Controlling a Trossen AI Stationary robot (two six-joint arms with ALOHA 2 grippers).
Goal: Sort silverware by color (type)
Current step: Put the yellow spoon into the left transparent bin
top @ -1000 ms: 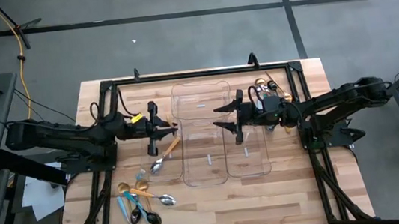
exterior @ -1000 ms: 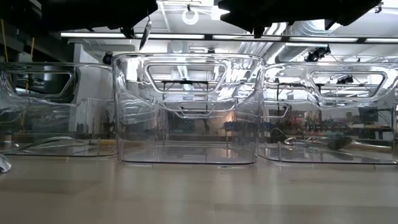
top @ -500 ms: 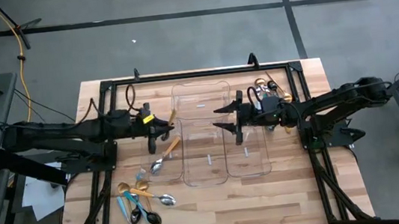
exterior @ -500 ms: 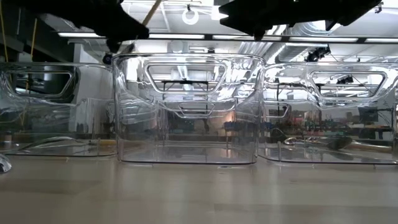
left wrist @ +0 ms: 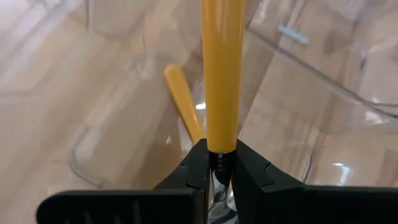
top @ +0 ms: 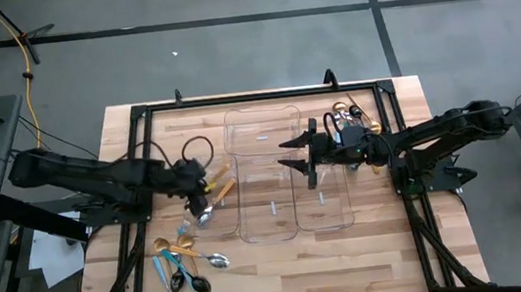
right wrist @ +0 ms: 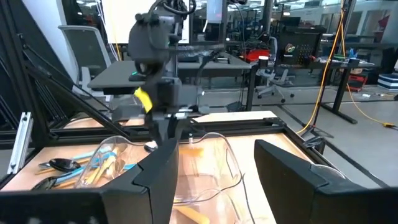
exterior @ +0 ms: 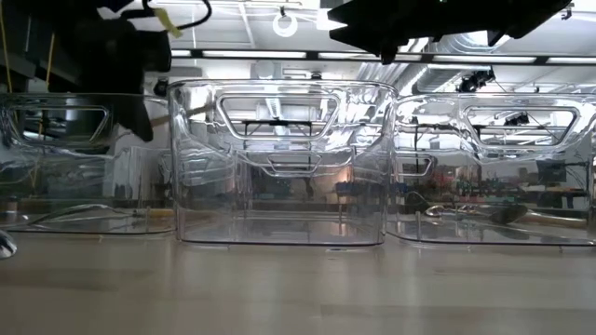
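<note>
My left gripper is pinching an orange-handled spoon over the left tray; my right gripper is waiting, fingers apart.

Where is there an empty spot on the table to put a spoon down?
Bare wood runs along the table's near edge, below the clear trays, and in the near right corner. It is crowded at the near left, where the loose silverware lies, and by the left tray, where the left gripper holds an orange-handled piece.

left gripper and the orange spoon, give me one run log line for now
left gripper: shut on orange-handled spoon | over left tray | right gripper: open, waits over right tray
</note>
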